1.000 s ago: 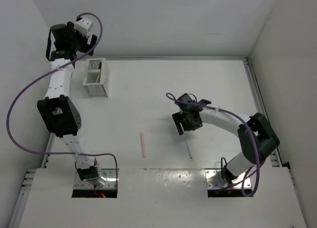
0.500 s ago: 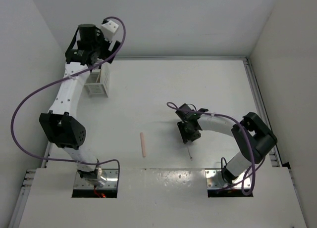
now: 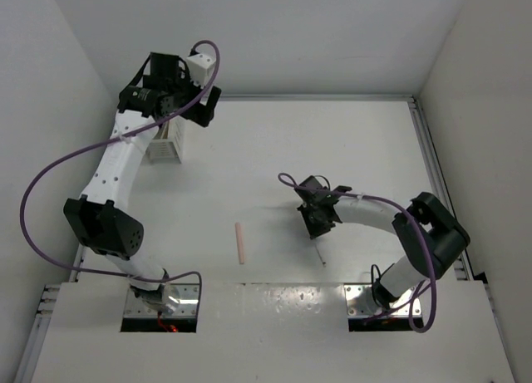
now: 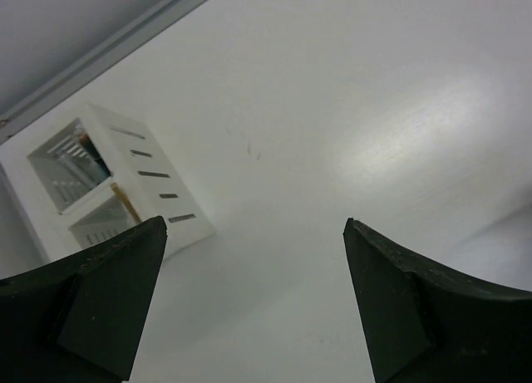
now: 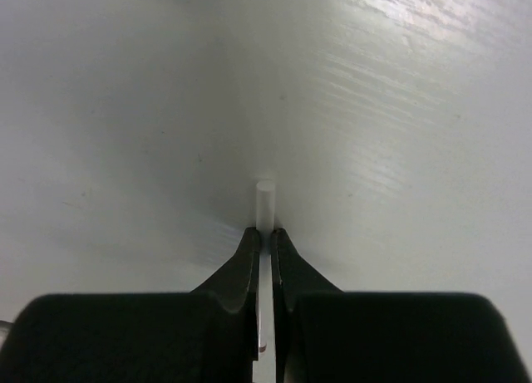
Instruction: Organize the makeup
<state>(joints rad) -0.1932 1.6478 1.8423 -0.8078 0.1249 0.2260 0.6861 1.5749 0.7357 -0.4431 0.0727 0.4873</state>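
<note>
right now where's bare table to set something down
Bare: the far stretch between white box and right rail; also left of the pink stick. Crowded: around the right hand shut on the thin white stick, and the box by the left hand.

Pink stick (image 3: 239, 243), white stick (image 5: 265, 204) (thin), box (image 3: 165, 149): one each
</note>
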